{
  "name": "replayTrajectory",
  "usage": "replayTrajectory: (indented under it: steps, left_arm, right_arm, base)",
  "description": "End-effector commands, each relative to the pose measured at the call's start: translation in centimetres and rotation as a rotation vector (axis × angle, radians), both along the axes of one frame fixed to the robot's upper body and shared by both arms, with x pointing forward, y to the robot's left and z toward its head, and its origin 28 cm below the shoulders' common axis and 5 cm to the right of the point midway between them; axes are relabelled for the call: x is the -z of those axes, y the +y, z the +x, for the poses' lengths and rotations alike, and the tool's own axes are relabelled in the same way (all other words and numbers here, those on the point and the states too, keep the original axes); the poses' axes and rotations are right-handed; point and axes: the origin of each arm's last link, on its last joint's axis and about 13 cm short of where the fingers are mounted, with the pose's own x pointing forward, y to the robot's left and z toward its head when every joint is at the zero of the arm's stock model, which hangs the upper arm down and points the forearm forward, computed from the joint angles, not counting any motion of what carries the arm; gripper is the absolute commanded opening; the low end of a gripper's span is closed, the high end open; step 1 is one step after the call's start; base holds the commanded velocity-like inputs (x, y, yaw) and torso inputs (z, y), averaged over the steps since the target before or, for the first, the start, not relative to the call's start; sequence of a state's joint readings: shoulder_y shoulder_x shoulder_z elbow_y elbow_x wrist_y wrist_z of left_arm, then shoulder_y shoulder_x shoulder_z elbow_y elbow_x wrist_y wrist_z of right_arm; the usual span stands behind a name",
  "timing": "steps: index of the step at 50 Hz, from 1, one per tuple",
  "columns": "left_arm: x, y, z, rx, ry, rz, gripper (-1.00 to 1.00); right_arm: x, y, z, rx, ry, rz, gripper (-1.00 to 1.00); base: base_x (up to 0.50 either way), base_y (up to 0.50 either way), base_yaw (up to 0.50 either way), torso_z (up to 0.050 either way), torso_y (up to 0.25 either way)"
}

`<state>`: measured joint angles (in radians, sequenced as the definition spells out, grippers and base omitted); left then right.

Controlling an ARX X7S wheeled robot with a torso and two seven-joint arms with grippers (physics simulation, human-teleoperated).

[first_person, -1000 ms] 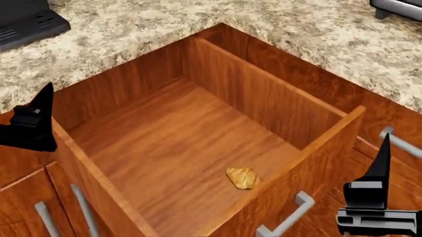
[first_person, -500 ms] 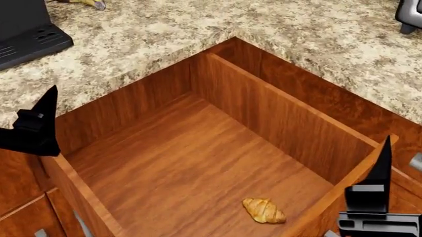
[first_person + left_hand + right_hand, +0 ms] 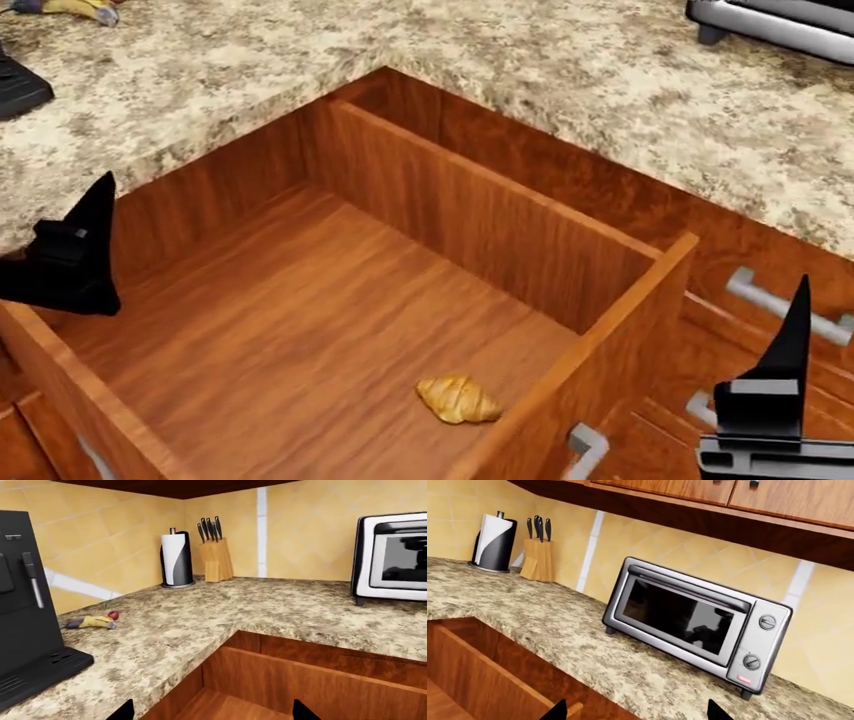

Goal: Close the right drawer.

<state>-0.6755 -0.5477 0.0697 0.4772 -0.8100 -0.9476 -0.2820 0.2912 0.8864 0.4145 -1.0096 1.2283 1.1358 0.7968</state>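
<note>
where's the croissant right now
In the head view, the croissant lies on the floor of the open right drawer, near its front panel, between the two grippers and touching neither.

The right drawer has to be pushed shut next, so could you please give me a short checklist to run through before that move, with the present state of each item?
1. The right drawer is pulled far out: ok, the closing stroke is yet to be done.
2. Contents lie below the rim: ok, only a croissant lies flat on the drawer floor.
3. Left gripper clear of the interior: cannot tell, it hangs by the left wall.
4. Right gripper outside the drawer: ok, it hangs beyond the front panel, near the bar handle.
5. Contact with the front panel: not ok, neither gripper touches it.
6. Jaws: both appear open in the wrist views.
</note>
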Motion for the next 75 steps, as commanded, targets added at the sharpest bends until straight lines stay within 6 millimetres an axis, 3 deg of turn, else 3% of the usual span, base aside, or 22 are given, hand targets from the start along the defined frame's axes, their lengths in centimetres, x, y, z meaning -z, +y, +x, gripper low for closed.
replayTrajectory:
  steps: [1,17,30,33,65,75]
  left_arm:
    - [-0.2,0.1,0.1,-0.006,-0.001,-0.004,1.00]
    - [-0.9,0.4,0.2,-0.019,0.012,0.002,1.00]
    - [-4.2,0.9,-0.3,-0.018,0.016,0.010,1.00]
    - [-4.6,1.1,-0.3,-0.025,0.013,0.021,1.00]
    - [-5.2,1.5,-1.0,-0.033,0.006,0.029,1.00]
    - [-4.5,1.4,-0.9,-0.031,0.021,0.030,1.00]
  right_arm:
    - [0.2,0.1,0.3,-0.003,0.009,0.002,1.00]
    - [-0.1,0.2,0.8,-0.012,0.034,0.002,1.00]
    - [-4.9,-0.1,0.6,-0.075,-0.011,0.010,1.00]
    - [-5.2,0.0,0.7,-0.088,-0.003,0.028,1.00]
    - [-4.2,0.4,1.2,-0.113,0.034,0.038,1.00]
    - [-4.2,0.5,1.3,-0.115,0.032,0.032,1.00]
  base:
    - [-0.07,0.09,-0.50,0.000,0.000]
    - [-0.03,0.00,-0.06,0.000,0.000]
    - [0.00,0.00,0.00,0.000,0.000]
    - [0.00,0.00,0.00,0.000,0.000]
    - [0.04,-0.05,0.00,0.000,0.000]
    - [0.06,-0.08,0.00,0.000,0.000]
